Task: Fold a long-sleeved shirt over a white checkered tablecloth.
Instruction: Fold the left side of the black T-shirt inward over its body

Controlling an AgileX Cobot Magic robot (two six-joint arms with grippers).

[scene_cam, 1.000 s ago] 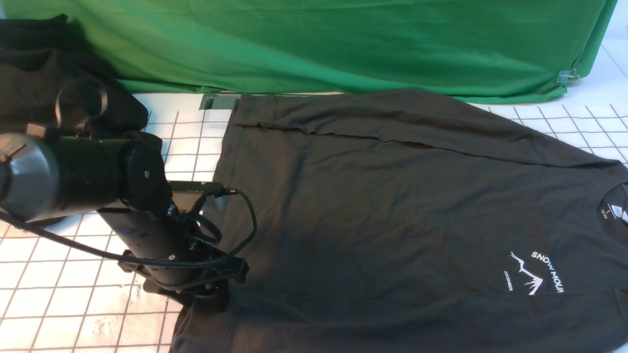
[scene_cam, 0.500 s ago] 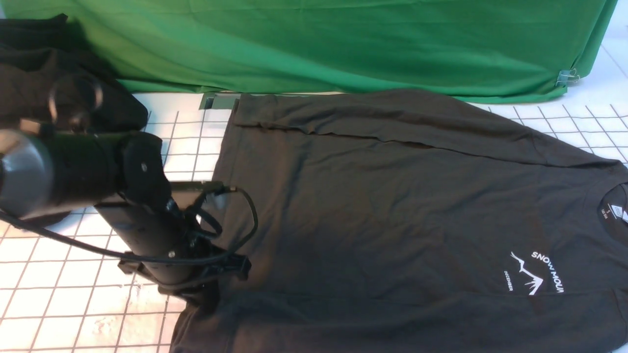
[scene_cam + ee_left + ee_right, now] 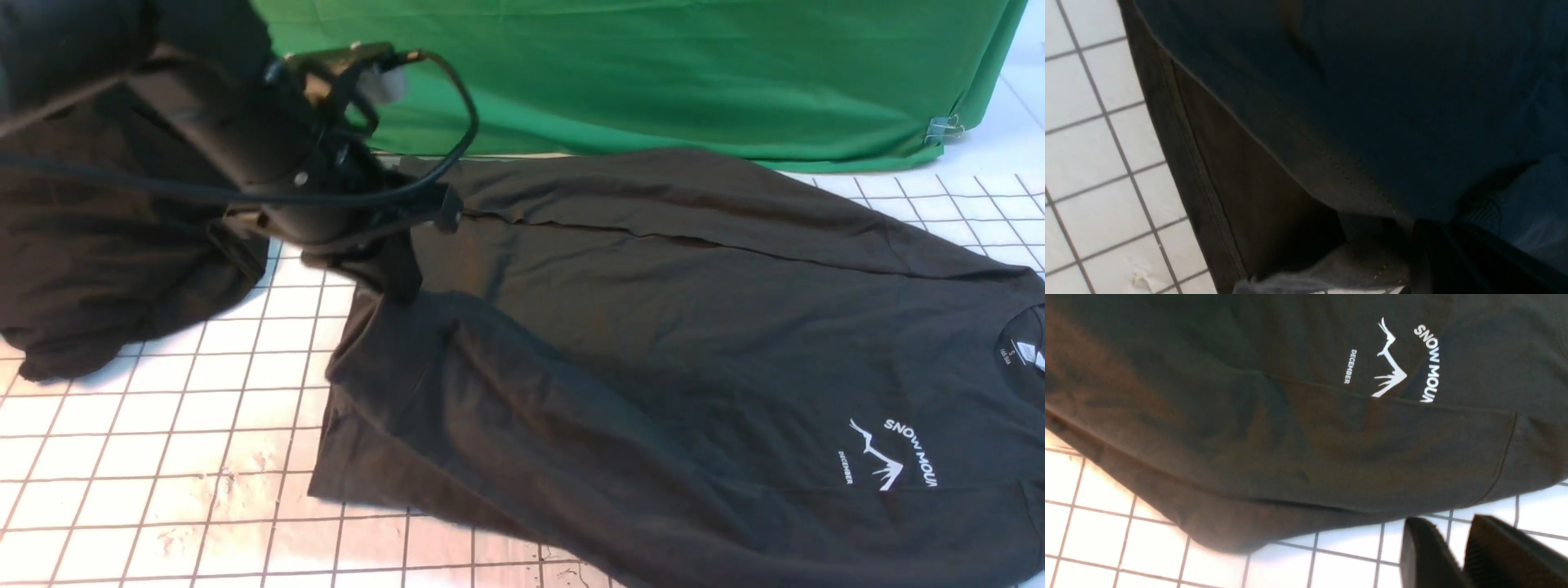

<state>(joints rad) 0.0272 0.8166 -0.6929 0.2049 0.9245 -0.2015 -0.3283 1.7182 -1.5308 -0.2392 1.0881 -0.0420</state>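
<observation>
at the far left lies a heap of plain black cloth, apart from the shirt. next to it the checkered tablecloth shows, its grid running in under the near-left edge of the shirt. the left gripper is clenched on a bunch of the shirt near its hem end, holding that part up over the rest, so the near side slants away from the tablecloth in a loose, sagging band. a lower layer trails beneath, resting on the grid.

toward the middle and right, the shirt lies mostly spread, with a long folded strip along the far edge, probably a sleeve laid inward. the white logo and the neck label are at the right, the collar end.

furthest right, the right gripper has its fingertips a little apart, over the tablecloth beside the shirt's near edge, grasping nothing.

i judge the step in hand to be folding the near side across toward the far side. next, the right gripper should probably take the shoulder end, so both ends travel together; otherwise the fold may twist or leave the lower layer behind.
</observation>
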